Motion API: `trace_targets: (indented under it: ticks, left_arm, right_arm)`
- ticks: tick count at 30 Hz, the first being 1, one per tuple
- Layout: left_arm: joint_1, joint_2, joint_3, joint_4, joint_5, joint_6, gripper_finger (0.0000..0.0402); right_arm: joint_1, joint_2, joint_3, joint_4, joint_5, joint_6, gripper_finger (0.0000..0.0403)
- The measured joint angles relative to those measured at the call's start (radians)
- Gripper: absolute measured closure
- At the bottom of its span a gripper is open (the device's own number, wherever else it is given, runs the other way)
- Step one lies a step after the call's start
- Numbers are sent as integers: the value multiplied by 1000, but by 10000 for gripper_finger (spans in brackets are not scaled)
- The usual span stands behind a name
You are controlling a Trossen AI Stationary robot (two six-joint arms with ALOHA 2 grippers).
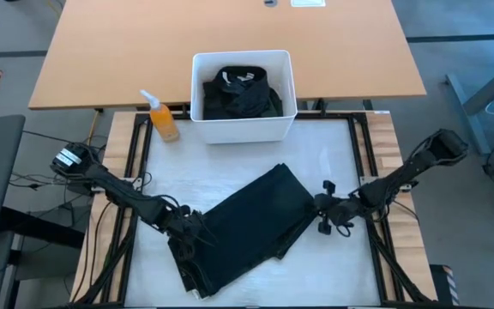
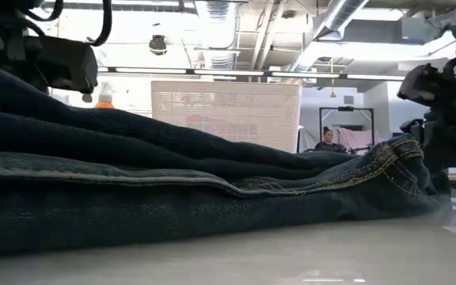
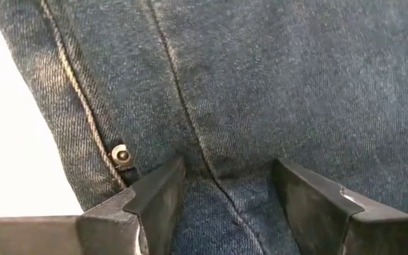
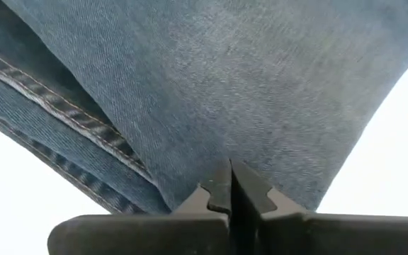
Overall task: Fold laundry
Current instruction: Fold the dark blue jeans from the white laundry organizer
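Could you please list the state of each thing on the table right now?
Dark blue denim jeans: folded, lying flat.
White rectangular plastic bin: upright, holding dark clothes.
Orange spray bottle: upright.
Left gripper: jaws open over the denim.
Right gripper: jaws shut at the jeans' edge.

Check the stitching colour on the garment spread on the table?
Tan thread on dark blue denim jeans; the seam stitching shows best in the left wrist view.

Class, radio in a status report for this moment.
Left gripper open over folded jeans. Right gripper shut at their edge. Bin holds more laundry.
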State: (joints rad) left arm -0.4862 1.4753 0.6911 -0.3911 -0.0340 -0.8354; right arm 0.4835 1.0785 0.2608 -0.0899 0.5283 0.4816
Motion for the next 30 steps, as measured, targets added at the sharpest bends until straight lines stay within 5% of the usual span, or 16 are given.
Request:
trace_targets:
  ticks: [6, 14, 18, 25, 30]
  left_arm:
    - [55, -65, 110, -136, -128, 110, 185]
    - [-1, -93, 234, 137, -159, 306, 185]
    - [-64, -12, 235, 227, -63, 304, 185]
    - [-137, 184, 235, 160, 138, 93, 185]
    - [-149, 243, 241, 92, 217, -15, 185]
  right_arm:
    - [-2, -84, 169, -169, 104, -162, 380]
    - [17, -52, 285, -58, 98, -225, 381]
    - [30, 71, 284, -54, 95, -141, 381]
    - [2, 336, 284, -67, 99, -55, 381]
    - [-30, 406, 288, -189, 96, 17, 381]
